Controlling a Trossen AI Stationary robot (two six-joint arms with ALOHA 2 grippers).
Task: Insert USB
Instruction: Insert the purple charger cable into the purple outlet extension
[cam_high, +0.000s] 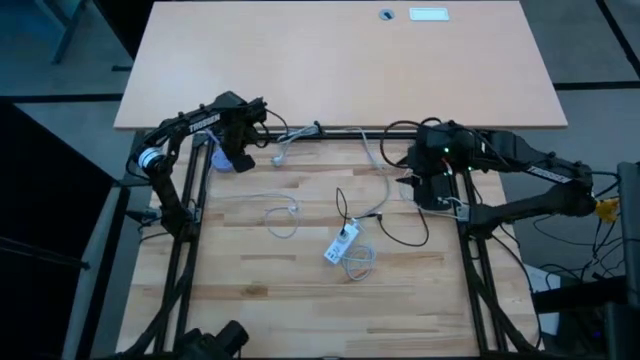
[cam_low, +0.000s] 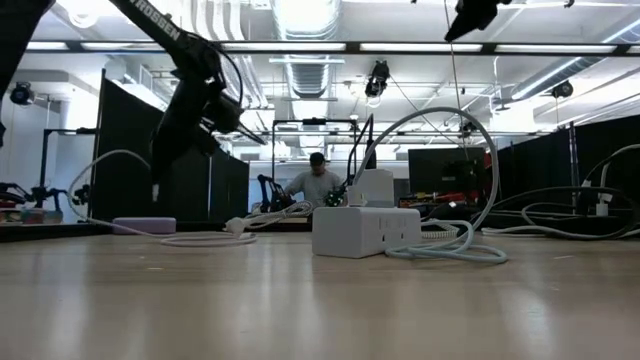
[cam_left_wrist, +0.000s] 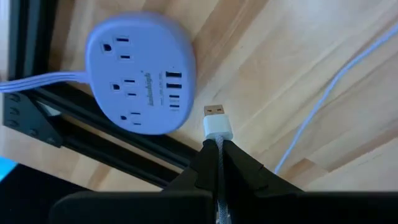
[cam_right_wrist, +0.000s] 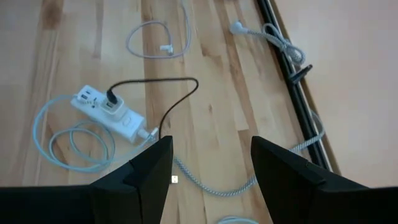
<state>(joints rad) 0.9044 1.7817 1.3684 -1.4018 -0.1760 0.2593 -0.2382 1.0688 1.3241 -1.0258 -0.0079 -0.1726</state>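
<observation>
A round lavender power hub (cam_left_wrist: 140, 74) with outlets and a row of USB ports lies flat at the table's far left, on the table and the black frame rail; it also shows in the high view (cam_high: 225, 157) and the low view (cam_low: 145, 225). My left gripper (cam_left_wrist: 217, 149) hovers just beside and above the hub (cam_high: 243, 140), shut on a braided USB cable. Its white-collared plug (cam_left_wrist: 216, 121) points toward the hub's USB ports without reaching them. My right gripper (cam_right_wrist: 211, 149) waits open above the table's right side (cam_high: 425, 190). My left gripper pinches the braided cable (cam_left_wrist: 218, 155) between its two fingers, just behind the plug's white collar. The fingers lie along the cable, coming down at a slant from above. The plug sticks out past the fingertips, lifted clear of the table, its metal end free.
A white power strip (cam_high: 343, 243) lies mid-table with a black cord plugged in and a coiled pale cable (cam_right_wrist: 74, 140) beside it. Loose white cables (cam_high: 282, 212) lie between the arms. Black frame rails (cam_left_wrist: 93, 134) run along the table's edges. A person (cam_low: 316, 180) shows far behind.
</observation>
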